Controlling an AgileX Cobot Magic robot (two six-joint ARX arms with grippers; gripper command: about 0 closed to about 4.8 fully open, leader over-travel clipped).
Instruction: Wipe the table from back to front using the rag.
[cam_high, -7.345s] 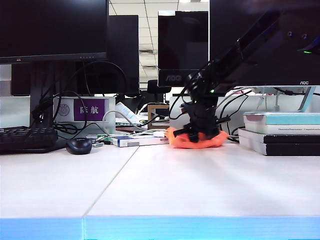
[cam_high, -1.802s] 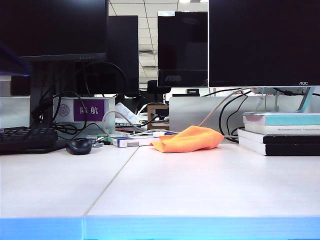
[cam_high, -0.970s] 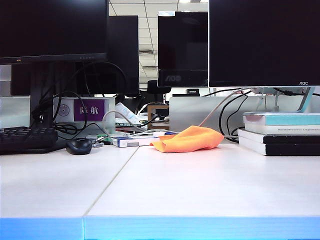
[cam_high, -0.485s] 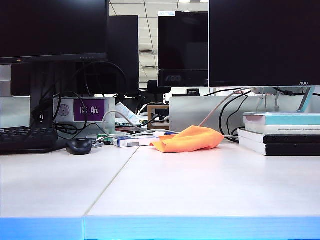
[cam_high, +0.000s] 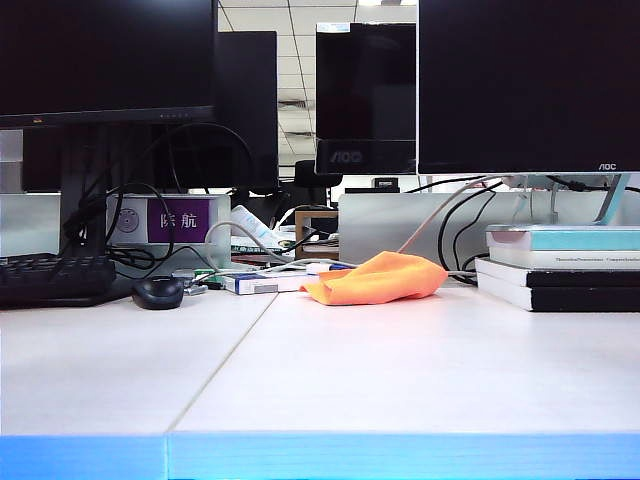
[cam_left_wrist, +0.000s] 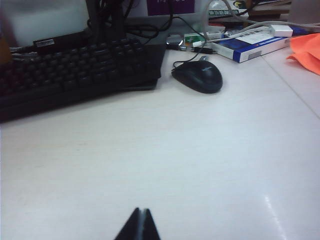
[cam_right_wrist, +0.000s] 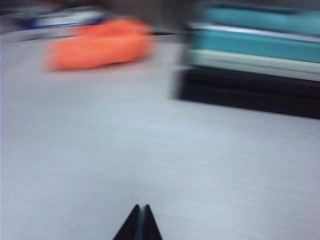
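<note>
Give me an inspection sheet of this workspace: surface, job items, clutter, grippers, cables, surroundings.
Surface: the table is white, with a thin seam and a blue front edge.
Job's things: the rag lies bunched at the back, held by nothing.
Clutter: mouse, keyboard, blue-and-white box, stack of books.
Grippers: the left gripper is shut, low over bare table near the keyboard; the right gripper is shut and empty, short of the rag; that view is blurred.
Cables: tangled behind the mouse.
Surroundings: dark monitors along the back.

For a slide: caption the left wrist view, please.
Shut left gripper over the white table; keyboard, mouse and orange rag beyond.
</note>
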